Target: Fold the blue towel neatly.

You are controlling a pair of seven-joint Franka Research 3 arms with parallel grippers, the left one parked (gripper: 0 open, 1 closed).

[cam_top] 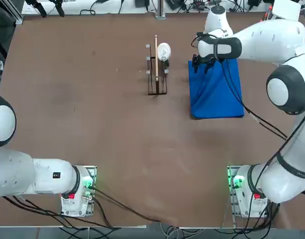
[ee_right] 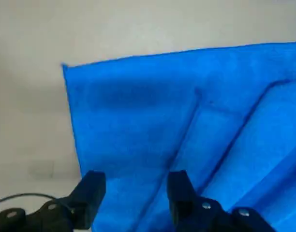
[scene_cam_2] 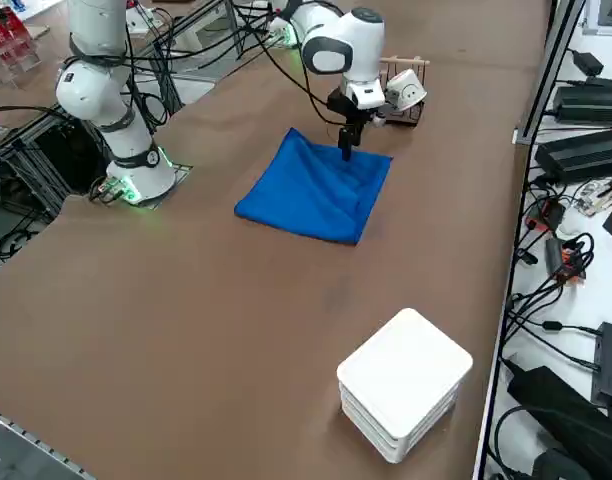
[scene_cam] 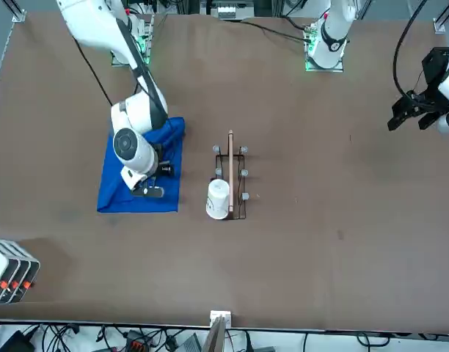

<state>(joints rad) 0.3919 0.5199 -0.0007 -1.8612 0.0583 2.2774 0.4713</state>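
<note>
The blue towel point(cam_top: 216, 92) lies folded on the brown table in the right half of the top view, with creases running across its upper layer point(ee_right: 148, 106). My right gripper point(cam_top: 200, 64) is low over the towel's far edge, near the corner that faces the wooden rack. In the right wrist view the gripper point(ee_right: 136, 181) is open, and its two black fingers straddle a raised fold of the cloth. The front view shows the gripper point(scene_cam: 152, 183) just above the towel point(scene_cam: 114, 194). From the right side, the gripper point(scene_cam_2: 346, 150) points straight down onto the towel point(scene_cam_2: 316, 190).
A small wooden rack point(cam_top: 156, 64) stands just left of the towel, with a white cup-like object point(cam_top: 163, 51) at its far end. A white box point(scene_cam_2: 404, 380) sits near the table's far right corner.
</note>
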